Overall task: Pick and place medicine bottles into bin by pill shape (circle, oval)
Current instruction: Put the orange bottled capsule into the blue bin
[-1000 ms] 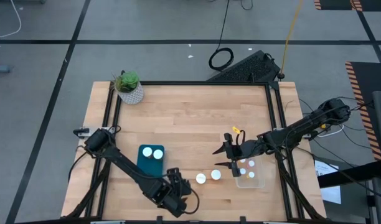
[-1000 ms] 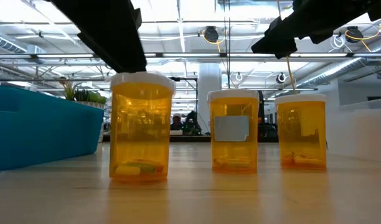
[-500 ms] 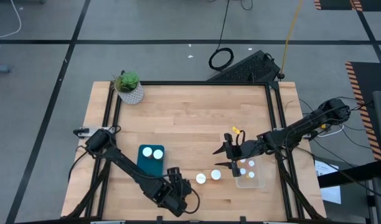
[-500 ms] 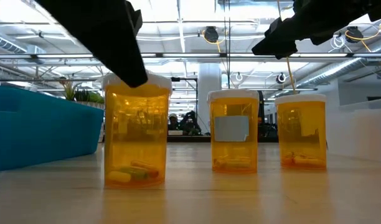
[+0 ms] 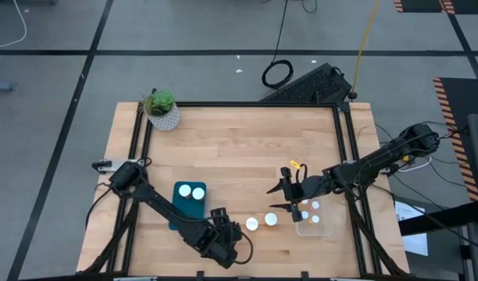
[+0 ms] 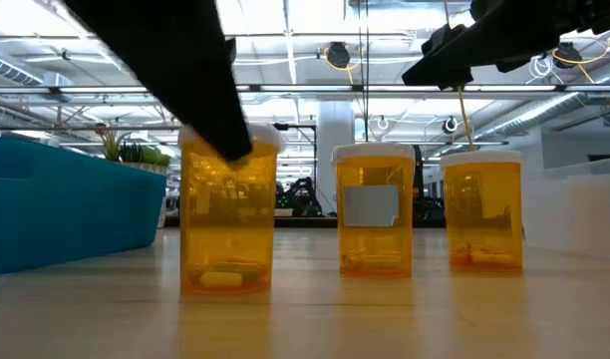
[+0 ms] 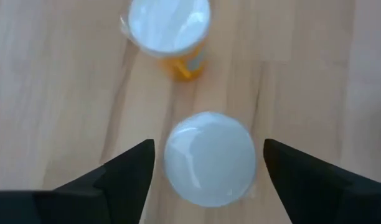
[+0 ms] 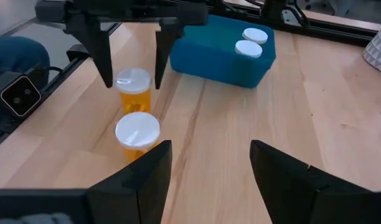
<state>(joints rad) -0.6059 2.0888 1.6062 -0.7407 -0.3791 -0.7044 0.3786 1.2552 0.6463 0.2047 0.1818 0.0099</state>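
The table [image 5: 231,156] is a wooden top inside a dark frame. The left arm [image 5: 161,209] reaches along the near edge, and the right arm [image 5: 364,168] comes in from the right side. A blue bin [image 5: 190,201] lies near the front, left of the middle, with two white-capped bottles inside. A clear bin [image 5: 317,222] stands at the front right and holds some more bottles. A plant [image 5: 161,108] in a white pot stands at the far left corner.

The left gripper [image 7: 209,165] is above the left bottle [image 5: 253,224] of three that stand between the bins. Its fingers [image 7: 125,171] are released, one on each side of the white cap, and I cannot tell if they touch it. The second bottle [image 5: 271,219] stands just beside, toward the clear bin.

The right gripper [image 5: 280,197] hangs above the table near the clear bin, with its fingers [image 8: 141,180] spread apart and empty.

In the low view, three orange bottles stand upright in a row, and the left one [image 6: 228,214] has pills at the bottom.
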